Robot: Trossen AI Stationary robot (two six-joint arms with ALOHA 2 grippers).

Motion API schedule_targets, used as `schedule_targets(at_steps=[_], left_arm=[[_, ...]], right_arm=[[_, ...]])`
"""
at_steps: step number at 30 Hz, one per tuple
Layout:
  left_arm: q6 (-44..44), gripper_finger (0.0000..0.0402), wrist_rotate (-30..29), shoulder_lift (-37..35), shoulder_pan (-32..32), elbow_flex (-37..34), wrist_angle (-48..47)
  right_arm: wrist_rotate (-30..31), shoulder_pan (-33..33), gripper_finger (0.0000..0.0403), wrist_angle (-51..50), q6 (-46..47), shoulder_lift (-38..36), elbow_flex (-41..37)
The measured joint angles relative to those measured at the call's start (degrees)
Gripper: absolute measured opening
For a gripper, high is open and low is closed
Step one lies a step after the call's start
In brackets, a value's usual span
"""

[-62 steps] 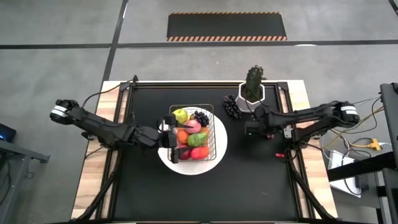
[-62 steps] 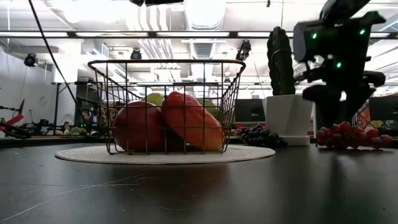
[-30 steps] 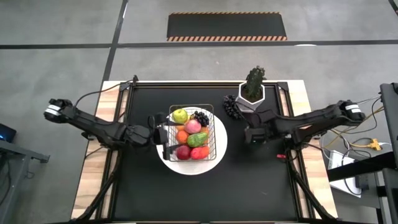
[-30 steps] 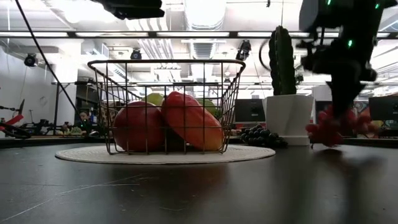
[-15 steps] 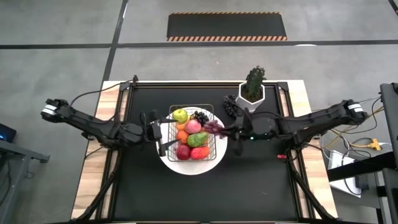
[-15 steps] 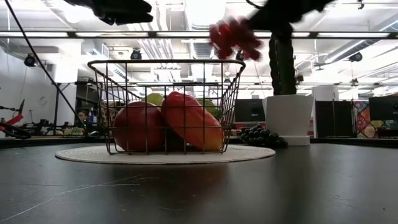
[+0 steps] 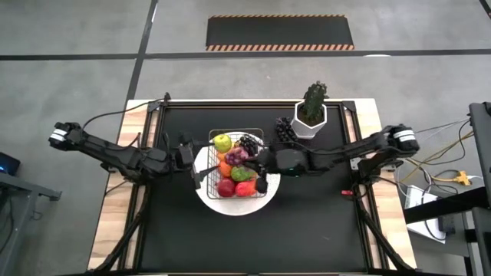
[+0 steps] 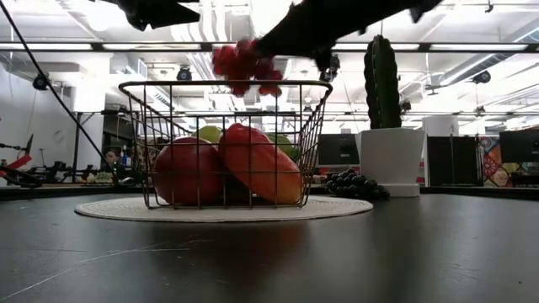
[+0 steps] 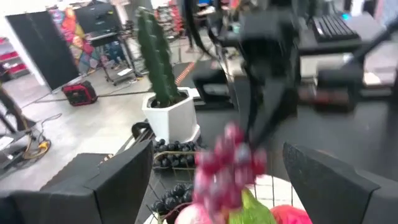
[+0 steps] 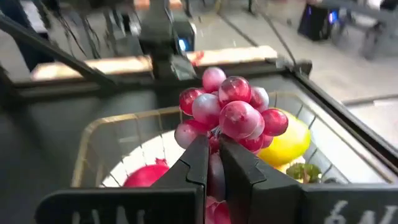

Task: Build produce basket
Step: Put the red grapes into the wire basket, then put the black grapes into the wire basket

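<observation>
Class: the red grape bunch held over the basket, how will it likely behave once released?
The red grape bunch, pinched by the right gripper, looks lumpy, so it should settle, not roll. The basket is already heaped, so it may perch on top.

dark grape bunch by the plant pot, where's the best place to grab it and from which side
Probably the dark grape bunch is best pinched across its lumpy middle from straight above. It lies flat on the table against the white pot, which blocks that side; the basket side is clear.
</observation>
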Motion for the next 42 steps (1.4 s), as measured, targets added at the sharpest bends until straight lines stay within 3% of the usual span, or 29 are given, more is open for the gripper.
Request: schedule_targets(at_steps=[13,21,27,32,37,42], left_arm=[[-2.5,0.0338,-1.89,-4.76,0.02,-1.29,-0.57],[-2.2,0.0338,-1.91,-4.92,0.07,-2.67,-0.47],[-2.16,0.0338,-1.91,-5.27,0.07,-2.72,-0.36],[-2.16,0.0338,-1.91,-5.25,0.07,-3.15,-0.29],[-2.29,0.0338,-1.91,-5.25,0.07,-3.46,-0.16],[-2.34,0.0338,-1.91,-5.27,0.07,-3.36,0.2]], right_arm=[[0.79,-1.64,0.0027,-14.13,-1.97,14.85,18.07],[0.92,-2.56,0.0122,-15.55,-2.81,17.84,21.73],[0.91,-2.54,0.0194,-19.52,-3.8,15.25,21.8],[1.38,-2.54,0.0215,-29.09,-2.59,9.24,21.8],[6.57,-3.81,0.0213,-42.94,6.53,3.15,21.84],[7.24,-6.93,0.0205,-62.44,21.64,0.64,21.75]])
